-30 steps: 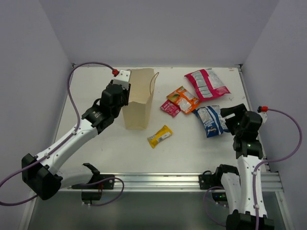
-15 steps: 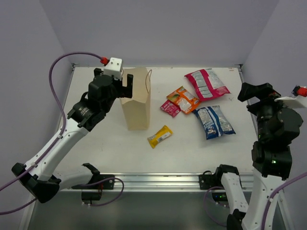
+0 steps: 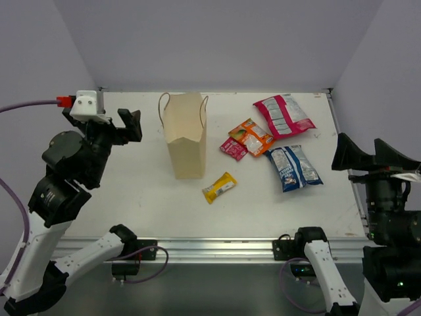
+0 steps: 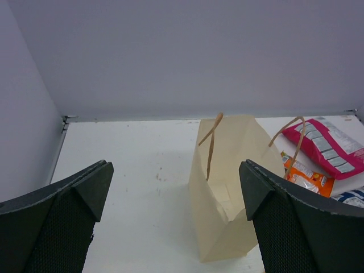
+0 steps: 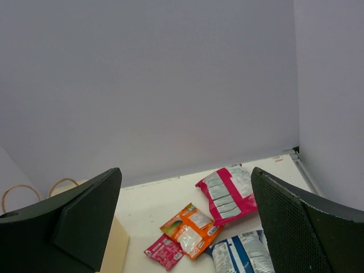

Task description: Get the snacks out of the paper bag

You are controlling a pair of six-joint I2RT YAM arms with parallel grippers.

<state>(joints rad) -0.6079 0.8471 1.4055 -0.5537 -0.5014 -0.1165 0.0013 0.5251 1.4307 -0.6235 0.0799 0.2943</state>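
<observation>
A tall pale tan kraft paper bag (image 3: 186, 141) stands upright and open-mouthed on the white table (image 3: 145, 197), left of centre in the top view. Neither arm touches it. Five snacks lie outside it to the right:

- a large red-pink-and-white bag (image 3: 284, 115) at the upper right
- an orange packet (image 3: 251, 136), with a small magenta square packet (image 3: 233, 149) just beside it
- a blue-and-white bag (image 3: 293, 166) lower down
- a yellow bar wrapper (image 3: 219, 187) near the paper bag's base

The left gripper (image 4: 173, 168) and the right gripper (image 5: 185, 170) each hang above the table, fingers spread wide and holding nothing.
</observation>
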